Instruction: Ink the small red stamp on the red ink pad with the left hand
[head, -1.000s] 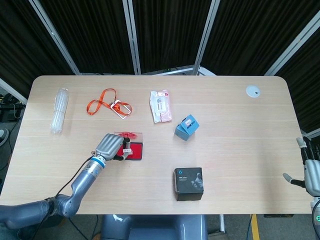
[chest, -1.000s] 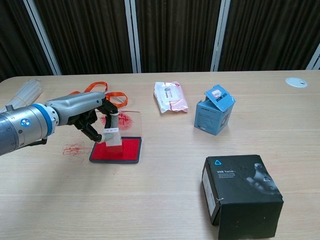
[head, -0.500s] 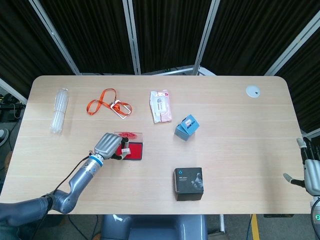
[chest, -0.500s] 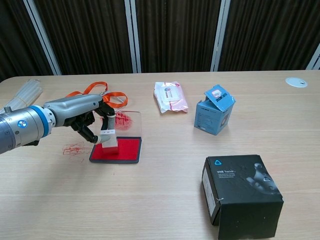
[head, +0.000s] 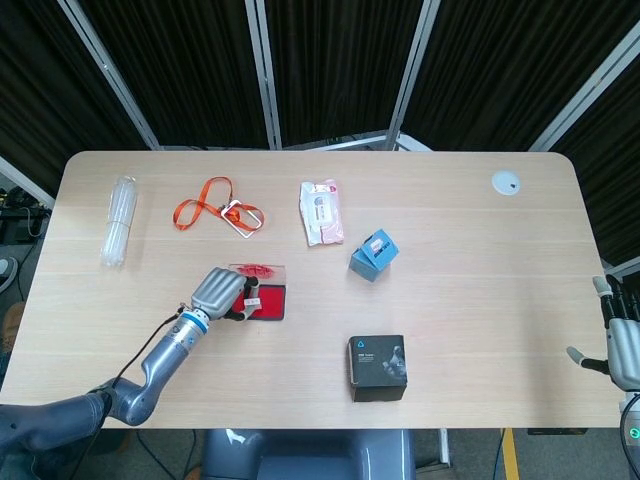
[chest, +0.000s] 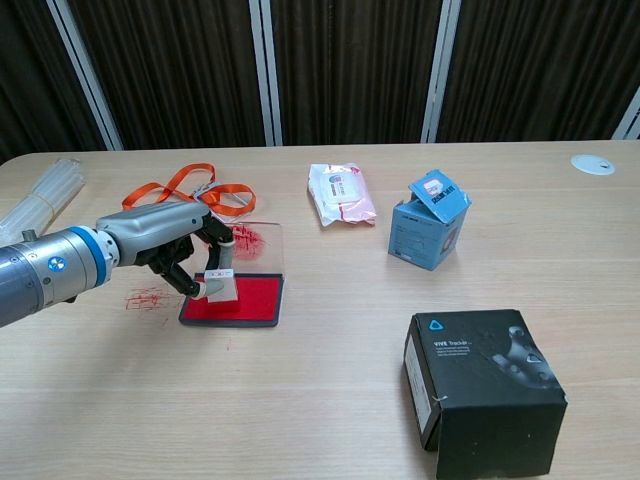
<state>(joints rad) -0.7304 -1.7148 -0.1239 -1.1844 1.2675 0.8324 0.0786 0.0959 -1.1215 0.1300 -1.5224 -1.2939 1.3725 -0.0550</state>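
My left hand (chest: 175, 243) (head: 222, 292) grips the small stamp (chest: 221, 280) (head: 252, 299), a pale block with a white label, and holds it down on the left part of the red ink pad (chest: 245, 299) (head: 272, 303). The pad's clear lid (chest: 255, 243), smeared with red, stands open behind it. My right hand (head: 622, 340) hangs at the far right past the table edge, empty, with its fingers apart; it shows in the head view only.
Red ink marks (chest: 148, 297) stain the wood left of the pad. An orange lanyard (chest: 195, 189) and a clear tube bundle (chest: 40, 202) lie behind my arm. A wipes pack (chest: 341, 192), a blue box (chest: 429, 231) and a black box (chest: 484, 388) sit to the right.
The left hand has lowered the stamp onto the pad and shifted slightly forward; a second ago the stamp was held a bit higher. The right hand stayed still.
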